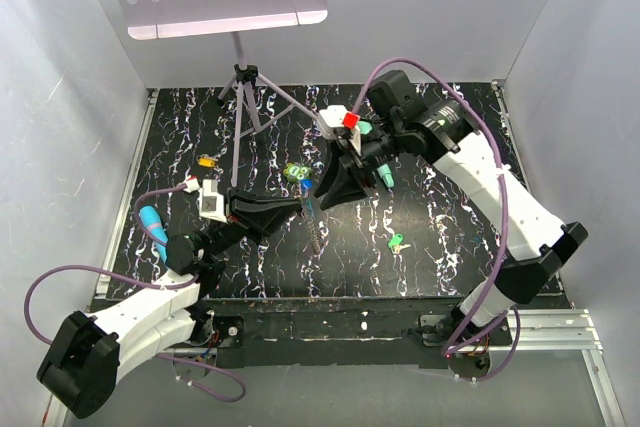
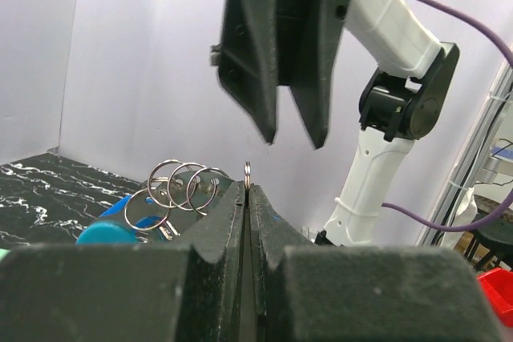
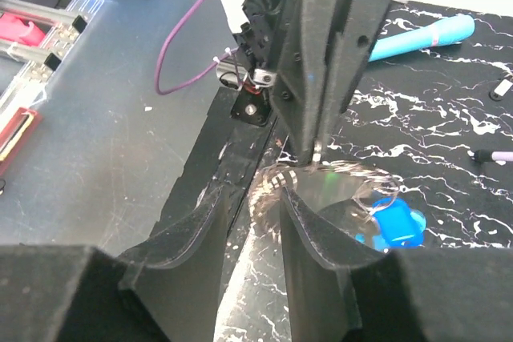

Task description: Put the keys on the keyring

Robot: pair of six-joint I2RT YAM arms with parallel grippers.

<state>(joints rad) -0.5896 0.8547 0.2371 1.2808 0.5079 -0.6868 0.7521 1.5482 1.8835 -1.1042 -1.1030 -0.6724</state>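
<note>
the left fingers (image 2: 248, 198) are pressed tight together and pinch the keyring (image 1: 315, 232) by a thin metal loop that stands edge-on right at their tips. from the left wrist, more of its metal loops fan out just to the left of the fingertips, resting against the outer side of the left-hand finger. seen from above, a length of the keyring hangs down from the pinch toward the bench (image 1: 450, 247), near the middle of the black marbled top. its blue clasp (image 3: 393, 223) shows in the right wrist view, below and to the right of the pinching tips, just beside the inner right-hand finger of that camera's own pair; the metal there is blurred. the right fingers (image 1: 320, 193) are spread with nothing between them and point down at the left fingertips, close above the pinched loop but not touching it. a light green key (image 1: 397, 243) lies on the bench, off toward the right arm and apart from both pairs of fingers, and a yellow-orange key (image 1: 207, 160) lies on the bench toward the far left, well apart from the keyring.
</note>
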